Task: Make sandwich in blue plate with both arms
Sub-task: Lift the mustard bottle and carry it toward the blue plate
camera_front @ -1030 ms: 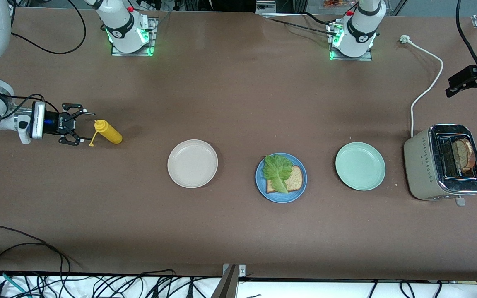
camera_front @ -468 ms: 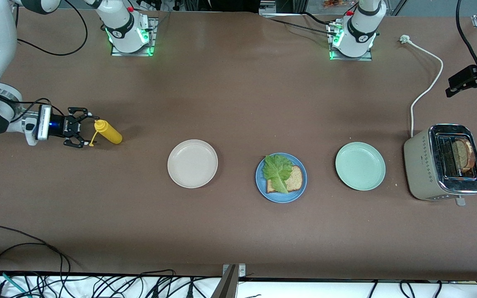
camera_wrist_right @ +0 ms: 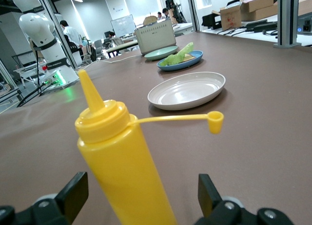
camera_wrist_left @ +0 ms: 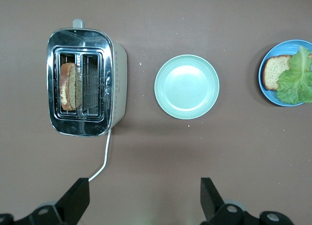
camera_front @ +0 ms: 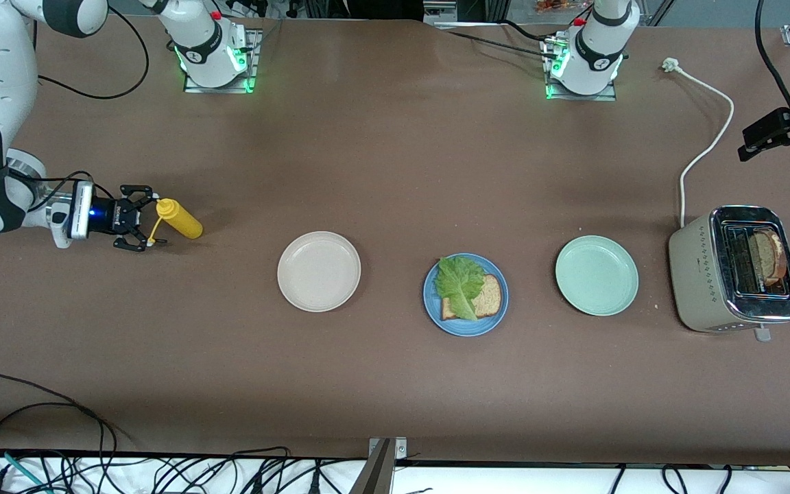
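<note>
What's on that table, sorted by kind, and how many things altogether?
Plates: 3, beige plate, blue plate, mint-green plate
Bread slices: 2, bread on the plate, bread in the toaster
Lettuce leaf: 1
Toaster: 1
Yellow squeeze bottle: 1
Total: 8

Both arms wear glossy white shells broken by black joint bands. Their rounded bases glow green at the foot, sit on bolted metal plates and carry small red caps (black cables trail off them). The right arm's wrist holds a white camera block lit blue, ahead of a black skeletal right claw. The left claw shows two blunt black fingers.
</note>
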Available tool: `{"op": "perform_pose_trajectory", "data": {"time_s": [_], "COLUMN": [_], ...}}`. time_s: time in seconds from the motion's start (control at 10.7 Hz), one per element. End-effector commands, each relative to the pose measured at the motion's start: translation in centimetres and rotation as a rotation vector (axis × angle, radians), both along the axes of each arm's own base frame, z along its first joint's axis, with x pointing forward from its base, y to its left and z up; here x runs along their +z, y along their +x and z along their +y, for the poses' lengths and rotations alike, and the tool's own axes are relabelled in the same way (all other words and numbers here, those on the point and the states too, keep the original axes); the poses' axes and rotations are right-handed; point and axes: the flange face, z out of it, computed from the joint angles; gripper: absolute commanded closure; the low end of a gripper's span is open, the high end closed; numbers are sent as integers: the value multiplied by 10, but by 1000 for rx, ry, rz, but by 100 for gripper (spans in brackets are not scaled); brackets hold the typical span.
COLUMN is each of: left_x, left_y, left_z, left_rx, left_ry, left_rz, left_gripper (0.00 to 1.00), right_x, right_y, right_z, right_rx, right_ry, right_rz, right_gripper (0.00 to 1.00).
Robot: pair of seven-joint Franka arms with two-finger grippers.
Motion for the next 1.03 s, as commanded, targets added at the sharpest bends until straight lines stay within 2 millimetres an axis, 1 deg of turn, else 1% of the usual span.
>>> {"op": "perform_pose_trajectory", "data": {"time_s": [0.0, 0.09, 0.37, 0.47, 0.56, 0.66, 0.75, 0.84, 0.94], "left_x": [5, 5, 5, 5, 5, 5, 5, 5, 5], "left_y": [2, 2, 2, 2, 2, 2, 2, 2, 2], "left_z": [1, 1, 1, 1, 1, 1, 1, 1, 1], "left_rx": [-5, -5, -5, -5, -5, -5, -5, -5, -5], "left_ry": [35, 35, 35, 35, 35, 35, 35, 35, 35], "left_rz": [6, 6, 6, 6, 6, 6, 6, 6, 6], "left_gripper": [0, 0, 0, 0, 0, 0, 0, 0, 0], "right_x": [-16, -18, -24, -27, -27, -30, -29, -20, -3], "right_y": [6, 7, 10, 11, 13, 17, 29, 48, 70], "right_z": [11, 18, 28, 33, 39, 52, 67, 77, 90], "right_rx": [12, 18, 9, 11, 18, 29, 28, 46, 62], "right_ry": [55, 65, 85, 90, 85, 88, 97, 75, 45], "right_rz": [-12, -8, -12, -11, -11, -12, -35, -63, -66], "right_gripper": [0, 0, 0, 21, 51, 71, 90, 94, 94]}}
